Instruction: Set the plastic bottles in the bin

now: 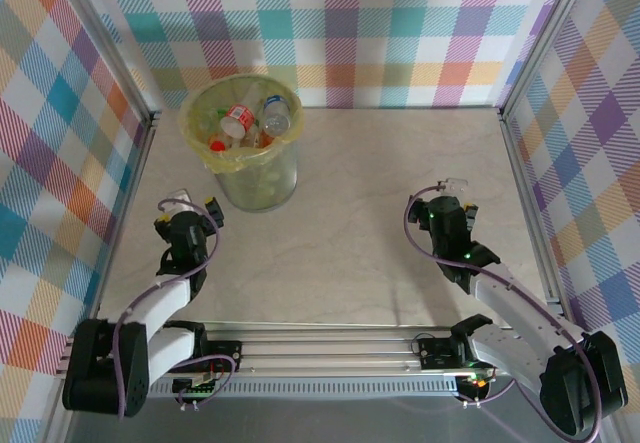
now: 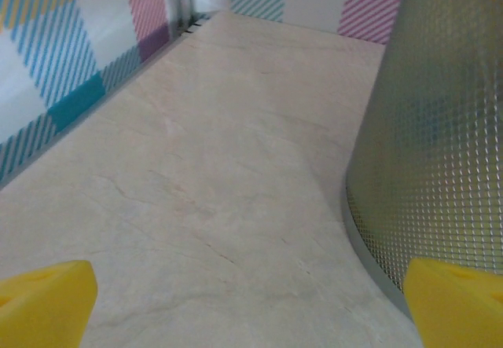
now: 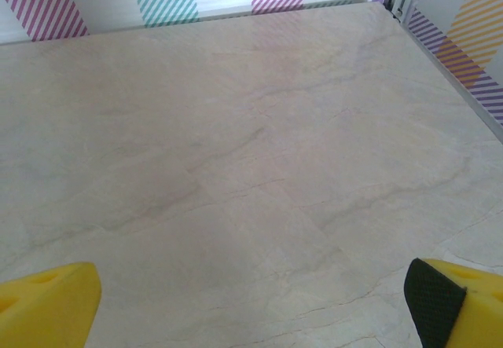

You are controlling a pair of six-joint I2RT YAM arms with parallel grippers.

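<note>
Several bottles (image 1: 240, 118) in bin (image 1: 262, 185), beside left fingers (image 2: 47, 305)

Bright even light, soft shadows, slight blur

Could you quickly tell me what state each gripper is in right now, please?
Left gripper: open, holding nothing.
Right gripper: open, holding nothing.
</note>
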